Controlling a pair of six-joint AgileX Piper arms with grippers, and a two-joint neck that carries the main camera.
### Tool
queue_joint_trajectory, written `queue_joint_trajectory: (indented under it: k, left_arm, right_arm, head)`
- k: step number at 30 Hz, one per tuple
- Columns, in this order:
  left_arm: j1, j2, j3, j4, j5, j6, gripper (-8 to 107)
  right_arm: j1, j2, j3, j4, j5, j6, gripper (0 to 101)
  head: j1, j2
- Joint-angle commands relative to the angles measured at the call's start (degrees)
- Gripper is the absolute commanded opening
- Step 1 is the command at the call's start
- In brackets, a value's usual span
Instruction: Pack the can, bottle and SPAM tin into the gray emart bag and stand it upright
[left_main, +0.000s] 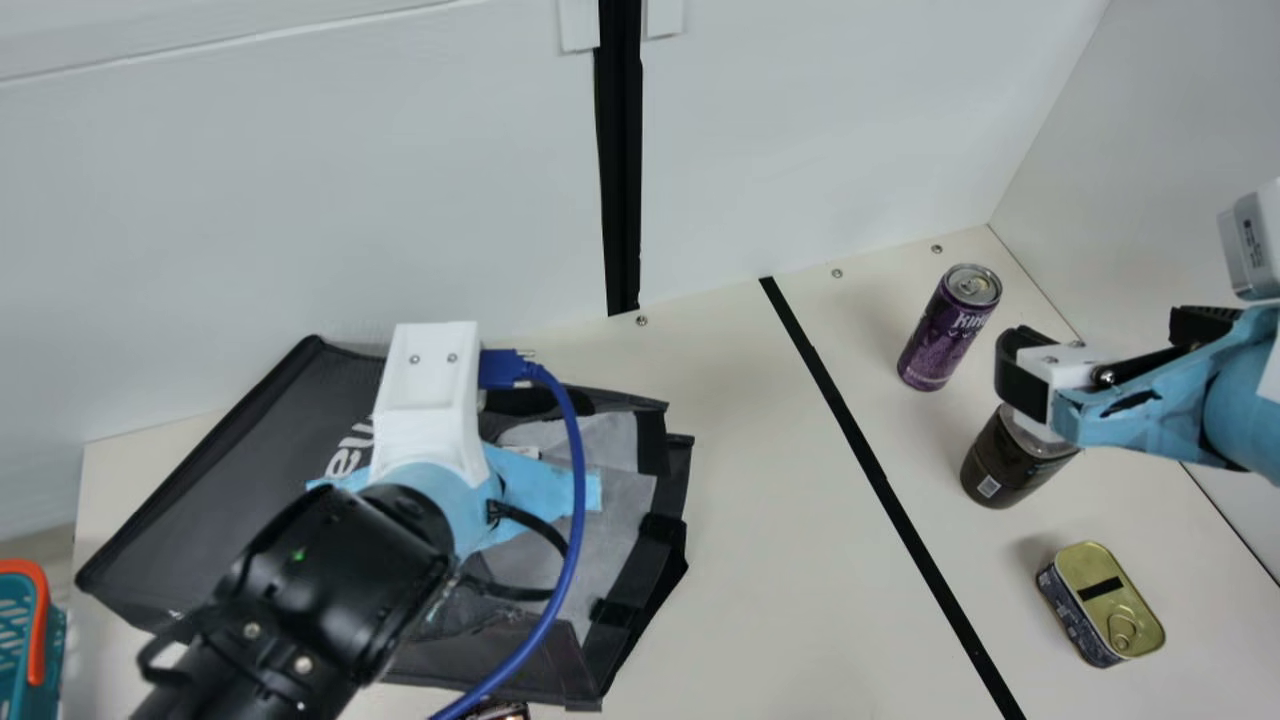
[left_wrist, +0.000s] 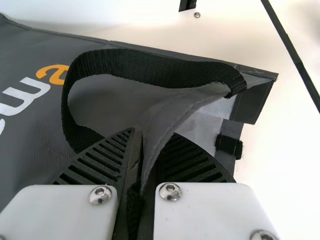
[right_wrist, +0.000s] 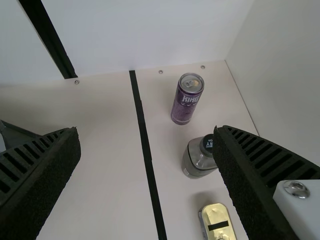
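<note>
The gray bag (left_main: 250, 440) lies on its side at the left of the main view, opening rightward. Over it is my left gripper (left_main: 430, 400). In the left wrist view, the left gripper (left_wrist: 142, 165) is shut on a gray fabric fold of the bag (left_wrist: 30, 95), beside a black strap loop. My right gripper (left_main: 1112, 347) hangs open above the bottle (left_main: 1005, 465), partly covering its top. The right gripper (right_wrist: 147, 150) has nothing between its fingers. A purple can (left_main: 948, 330) and the bottle (right_wrist: 197, 160) stand upright. The gold-topped tin (left_main: 1110, 605) lies flat nearer the front.
A teal basket with an orange handle (left_main: 38, 620) is at the left edge. Walls (left_main: 800, 130) rise behind and to the right. A black line (left_main: 880, 480) crosses the table between bag and items. A small dark object (left_main: 497, 711) shows at the bottom edge.
</note>
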Motion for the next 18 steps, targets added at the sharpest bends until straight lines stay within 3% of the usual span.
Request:
queue_joint_trajectory:
  k: [1, 18]
  left_arm:
    - [0.7, -0.1, 0.4, -1.6, -0.7, 0.5, -8]
    - [7.4, -1.4, 2.5, -13.4, -5.1, 7.0, -8]
  right_arm:
    - [0.0, 0.0, 0.0, 0.0, 0.0, 0.0, 95]
    - [0.0, 0.0, 0.0, 0.0, 0.0, 0.0, 95]
  head:
    - [-1.4, -0.1]
    - [-1.4, -0.1]
